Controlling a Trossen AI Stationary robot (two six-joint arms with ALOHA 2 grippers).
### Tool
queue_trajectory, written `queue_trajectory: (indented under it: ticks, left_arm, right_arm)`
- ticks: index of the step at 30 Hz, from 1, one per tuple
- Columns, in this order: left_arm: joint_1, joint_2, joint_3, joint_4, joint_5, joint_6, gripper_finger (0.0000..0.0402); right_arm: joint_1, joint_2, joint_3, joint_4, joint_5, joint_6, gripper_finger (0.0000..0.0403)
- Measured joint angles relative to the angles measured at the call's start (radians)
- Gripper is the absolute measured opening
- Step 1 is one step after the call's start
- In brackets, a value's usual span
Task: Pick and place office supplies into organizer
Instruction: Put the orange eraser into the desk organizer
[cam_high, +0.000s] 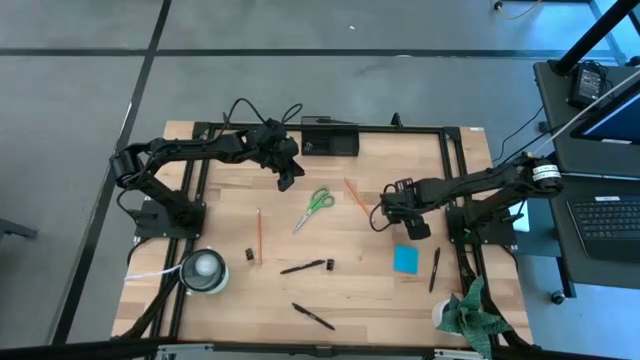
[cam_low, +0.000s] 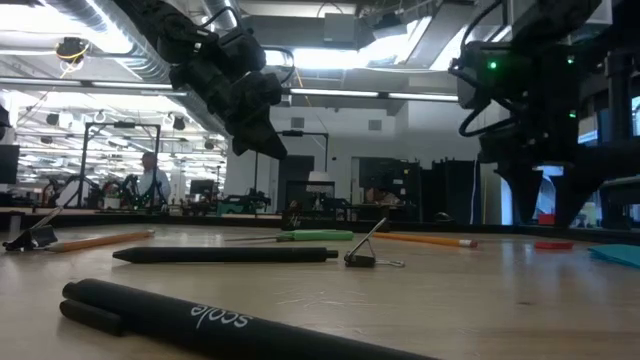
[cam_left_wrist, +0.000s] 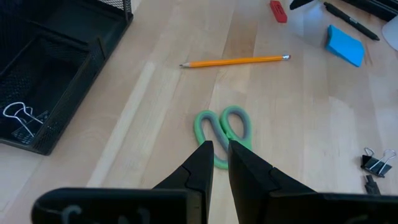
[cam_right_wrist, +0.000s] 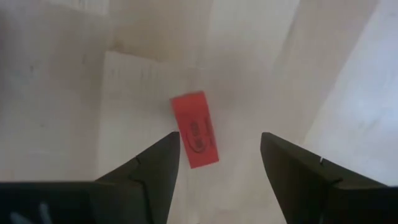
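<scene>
One clip sits in your organizer (cam_left_wrist: 43, 68) — the rest remains: right gripper (cam_right_wrist: 219, 155) gapes over the red piece (cam_right_wrist: 195, 129), left gripper (cam_left_wrist: 219, 155) hangs nearly closed, empty, above the scissors (cam_left_wrist: 224, 127).

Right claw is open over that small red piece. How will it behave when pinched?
The red piece lies flat on the wood between the right claw fingers, so it probably won't roll. It looks thin and small, likely light, so a fingertip could nudge it sideways. Being low, it may need a grip close to the table.
</scene>
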Motion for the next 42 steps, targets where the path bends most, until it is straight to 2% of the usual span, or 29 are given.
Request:
queue_trajectory:
  ticks: [8,21,26,30,35,42]
  left_arm:
    - [0.0,0.0,0.0,0.0,0.0,-0.005,0.0043]
    - [0.0,0.0,0.0,0.0,-0.001,-0.016,0.0043]
    - [0.0,0.0,0.0,0.0,-0.001,-0.031,0.0043]
    - [0.0,0.0,0.0,0.0,-0.001,-0.031,0.0043]
    - [0.0,0.0,0.0,0.0,-0.001,-0.031,0.0043]
    - [0.0,0.0,0.0,0.0,-0.001,-0.031,0.0043]
  right_arm:
    - [-0.012,0.0,-0.075,0.093,-0.003,-0.048,0.0226]
    - [-0.011,0.0,-0.074,0.108,0.0,-0.048,0.0226]
    - [-0.012,0.0,-0.074,0.112,-0.032,-0.06,0.0226]
    - [-0.013,0.003,-0.074,0.116,-0.098,-0.083,0.0223]
    - [-0.014,0.022,-0.074,0.115,-0.122,-0.1,0.0192]
    - [-0.035,0.057,-0.072,0.106,-0.15,-0.1,0.0124]
